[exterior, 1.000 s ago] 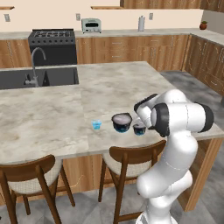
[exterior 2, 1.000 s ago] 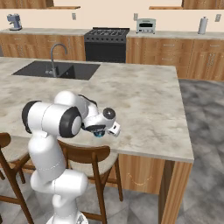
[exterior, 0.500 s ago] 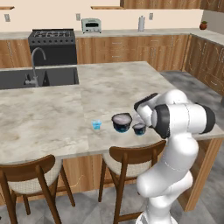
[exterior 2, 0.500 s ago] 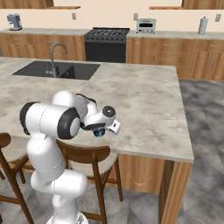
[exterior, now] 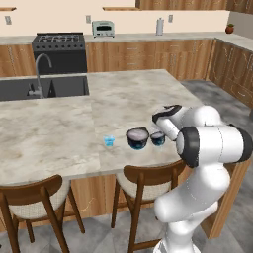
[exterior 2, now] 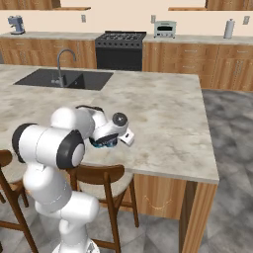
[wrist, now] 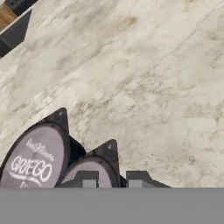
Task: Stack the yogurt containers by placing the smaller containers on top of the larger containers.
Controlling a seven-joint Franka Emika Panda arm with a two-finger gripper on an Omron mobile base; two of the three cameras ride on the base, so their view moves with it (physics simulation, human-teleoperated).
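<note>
2 tubs and a cup line the counter edge (exterior: 59, 163); tool (wrist: 109, 178) clamps narrower tub (exterior: 158, 138).

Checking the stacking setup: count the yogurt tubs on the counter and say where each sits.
2, plus a cup. The tiny light-blue cup stands alone on the left; the wide dark tub sits in the middle; the narrower dark tub is just right of it, at the end effector. None stacked yet.
</note>
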